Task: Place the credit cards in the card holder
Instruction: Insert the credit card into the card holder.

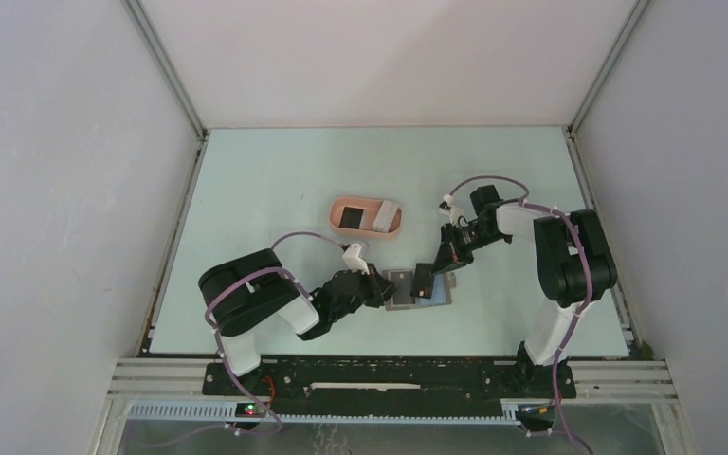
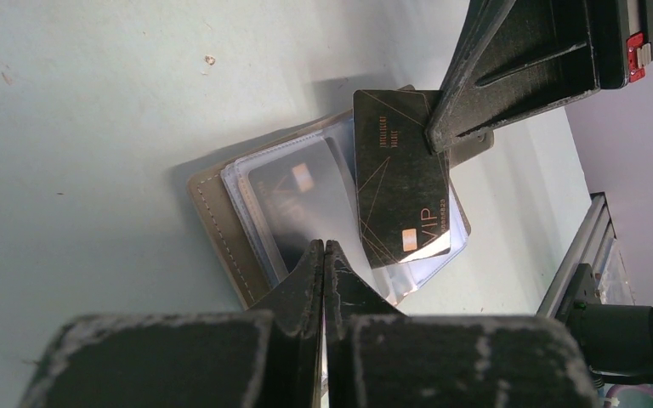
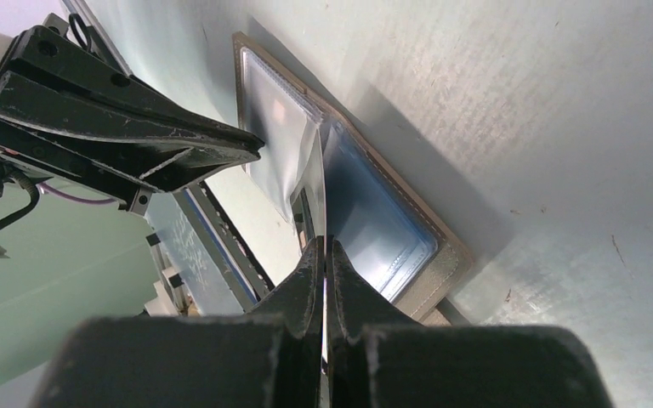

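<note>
The salmon-pink tray lies at mid-table with a black card (image 1: 349, 217) and a whitish card (image 1: 385, 216) inside. Nearer the arms, a grey wallet (image 1: 436, 301) lies open, one clear sleeve showing a dark card (image 2: 302, 204) and another, bluish one empty. My right gripper (image 3: 324, 245) is shut on the top edge of a black VIP card (image 2: 400, 187), which stands tilted over the wallet and shows edge-on in the right wrist view. My left gripper (image 2: 324, 246) is shut, its tips resting against the wallet's clear sleeve (image 3: 276, 144).
The pale green table (image 1: 275, 190) is walled by white panels at the back and both sides. A metal rail (image 1: 389, 374) runs along the near edge by the arm bases. Both grippers crowd over the wallet, close together.
</note>
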Tool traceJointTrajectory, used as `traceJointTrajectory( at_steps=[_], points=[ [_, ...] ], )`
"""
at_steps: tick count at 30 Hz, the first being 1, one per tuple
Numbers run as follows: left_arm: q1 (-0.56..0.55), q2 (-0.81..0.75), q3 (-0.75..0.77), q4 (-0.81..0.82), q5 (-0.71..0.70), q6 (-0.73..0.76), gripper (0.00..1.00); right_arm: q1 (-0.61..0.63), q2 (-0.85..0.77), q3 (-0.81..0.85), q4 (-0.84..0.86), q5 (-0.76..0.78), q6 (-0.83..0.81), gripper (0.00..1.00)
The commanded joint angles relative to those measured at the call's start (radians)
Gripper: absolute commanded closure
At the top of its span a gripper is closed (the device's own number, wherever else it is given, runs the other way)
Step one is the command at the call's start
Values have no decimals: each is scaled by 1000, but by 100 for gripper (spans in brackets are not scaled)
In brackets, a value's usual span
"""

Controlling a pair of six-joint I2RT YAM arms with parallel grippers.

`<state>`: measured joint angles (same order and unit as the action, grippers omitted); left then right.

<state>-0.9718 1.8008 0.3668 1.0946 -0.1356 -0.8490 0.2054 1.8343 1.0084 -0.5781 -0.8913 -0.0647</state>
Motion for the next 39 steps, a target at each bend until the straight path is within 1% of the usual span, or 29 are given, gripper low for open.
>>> traceJointTrajectory(
  at_steps=[1,9,14,21,27,39],
  points=[
    [5,-1,9,-14,-17,2,100,5,-25,28,49,-2,14,100],
    [5,-1,6,-7,-15,2,100,-27,-78,15,88,13,35,100],
    [5,1,7,-4,-12,2,100,-31,-65,15,89,16,36,100],
    [5,2,3,3,-12,2,100,-14,-30,16,81,24,26,100],
    [5,3,-1,12,-12,2,100,10,3,20,42,15,10,100],
    [9,6,-19,59,-6,7,99,43,10,16,-13,24,6,100]
  ],
)
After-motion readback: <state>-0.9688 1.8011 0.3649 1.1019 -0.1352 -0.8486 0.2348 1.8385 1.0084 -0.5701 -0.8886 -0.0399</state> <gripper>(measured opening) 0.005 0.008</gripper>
